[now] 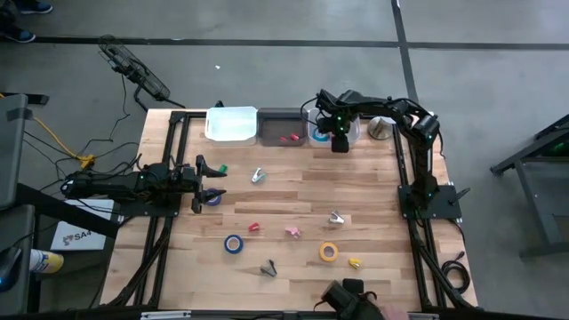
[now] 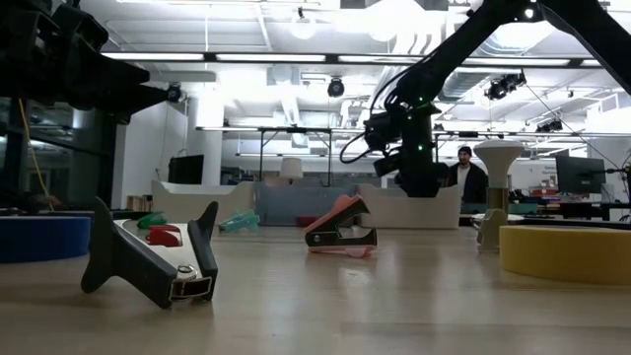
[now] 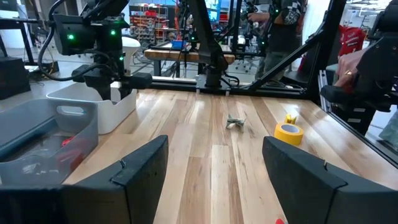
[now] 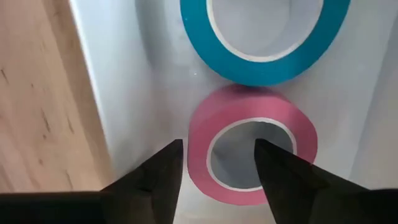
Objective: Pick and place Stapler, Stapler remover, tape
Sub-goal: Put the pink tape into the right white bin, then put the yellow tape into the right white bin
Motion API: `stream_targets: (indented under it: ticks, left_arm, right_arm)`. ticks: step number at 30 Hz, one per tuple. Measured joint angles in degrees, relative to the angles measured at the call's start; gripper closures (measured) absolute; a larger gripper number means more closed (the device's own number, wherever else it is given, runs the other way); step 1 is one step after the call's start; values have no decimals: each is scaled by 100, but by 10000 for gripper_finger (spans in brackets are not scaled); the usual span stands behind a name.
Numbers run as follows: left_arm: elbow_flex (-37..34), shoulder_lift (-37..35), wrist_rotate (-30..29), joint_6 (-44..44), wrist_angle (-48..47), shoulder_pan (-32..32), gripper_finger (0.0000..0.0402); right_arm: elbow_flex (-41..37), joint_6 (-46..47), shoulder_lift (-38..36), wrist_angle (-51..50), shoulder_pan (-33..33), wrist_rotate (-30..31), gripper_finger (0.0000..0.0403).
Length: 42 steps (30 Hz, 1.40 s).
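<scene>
Your right hand (image 4: 214, 177) is hanging with fingers spread over the bin (image 4: 134, 93), pink tape (image 4: 252, 146) lying loose beside cyan tape (image 4: 264, 37); left hand (image 3: 214, 180) is waiting, wide, empty.

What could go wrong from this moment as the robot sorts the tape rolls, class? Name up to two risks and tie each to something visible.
1. The right gripper stands open just above the pink tape, one finger over its hole; lifting away carelessly might hook the roll and drag it out of the clear bin.
2. The left gripper is open beside a purple tape roll near the table's left edge; a clumsy approach might knock it away.
</scene>
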Motion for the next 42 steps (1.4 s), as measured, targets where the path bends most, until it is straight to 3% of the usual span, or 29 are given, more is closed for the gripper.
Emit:
stream_targets:
  ticks: [8,16,28,42]
  left_arm:
    - [0,-1,0,0,0,-2,143]
    - [0,-2,0,0,0,-2,143]
    - [0,-1,0,0,0,-1,143]
    - [0,0,0,0,-2,0,143]
  right_arm:
    - [-2,191,-47,-44,0,135,203]
    - [-2,192,-606,263,-17,150,202]
    - [-2,1449,-1774,-188,85,-367,205]
    - [-2,2142,-2448,-603,1250,-893,206]
